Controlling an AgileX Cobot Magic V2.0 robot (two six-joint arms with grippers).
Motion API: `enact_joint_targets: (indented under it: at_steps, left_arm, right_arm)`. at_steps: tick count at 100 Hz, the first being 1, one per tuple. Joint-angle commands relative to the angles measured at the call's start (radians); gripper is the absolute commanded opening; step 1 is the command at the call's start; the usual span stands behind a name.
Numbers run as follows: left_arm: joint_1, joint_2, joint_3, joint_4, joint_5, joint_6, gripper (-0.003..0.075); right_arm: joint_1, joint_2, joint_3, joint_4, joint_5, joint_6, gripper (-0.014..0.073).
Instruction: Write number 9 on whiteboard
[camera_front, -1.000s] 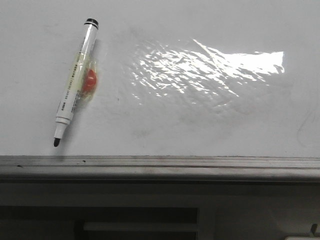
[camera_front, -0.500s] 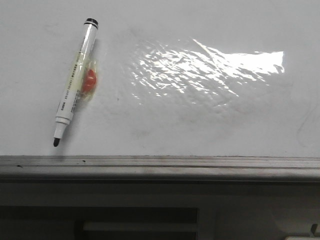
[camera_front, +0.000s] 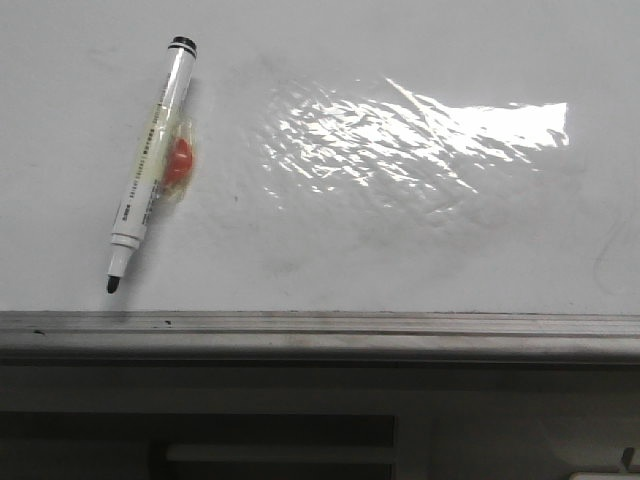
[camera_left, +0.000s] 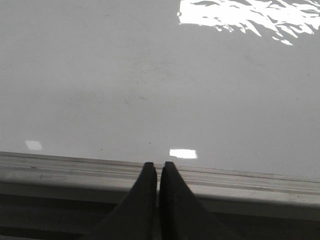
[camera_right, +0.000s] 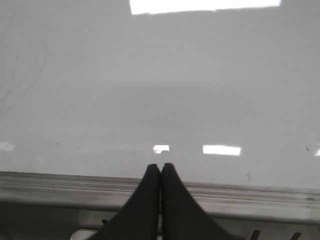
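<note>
The whiteboard (camera_front: 400, 240) fills the front view, glossy white with faint grey smudges and a wrinkled shiny patch (camera_front: 400, 135). No number 9 shows on it. An uncapped white marker (camera_front: 150, 165) with a black tip lies on the board at the left, tip toward the frame, an orange lump taped to its side. Neither gripper shows in the front view. My left gripper (camera_left: 158, 164) is shut and empty above the board's grey frame edge (camera_left: 250, 182). My right gripper (camera_right: 161, 165) is shut and empty above the same frame edge (camera_right: 250, 197).
The grey metal frame (camera_front: 320, 335) runs along the board's near edge, with dark structure below it. Faint curved grey marks sit at the board's right side (camera_front: 610, 255).
</note>
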Motion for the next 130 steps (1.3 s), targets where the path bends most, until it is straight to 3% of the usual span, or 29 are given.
enact_joint_targets:
  at_steps: [1, 56, 88, 130]
  left_arm:
    - [0.003, -0.027, 0.018, 0.001, -0.039, -0.005, -0.0020]
    - [0.003, -0.027, 0.018, 0.003, -0.062, -0.005, -0.0020]
    - [0.003, -0.027, 0.018, -0.001, -0.202, -0.005, -0.0020]
    - [0.003, -0.027, 0.018, 0.029, -0.258, -0.003, -0.0020]
  right_arm:
    - [-0.002, -0.015, 0.028, -0.022, -0.013, 0.003, -0.0061]
    - [-0.002, -0.015, 0.028, -0.022, -0.013, 0.003, -0.0061]
    - [-0.002, -0.015, 0.028, -0.022, -0.035, 0.003, -0.0061]
    - [-0.002, -0.015, 0.028, -0.017, -0.138, 0.003, -0.0061]
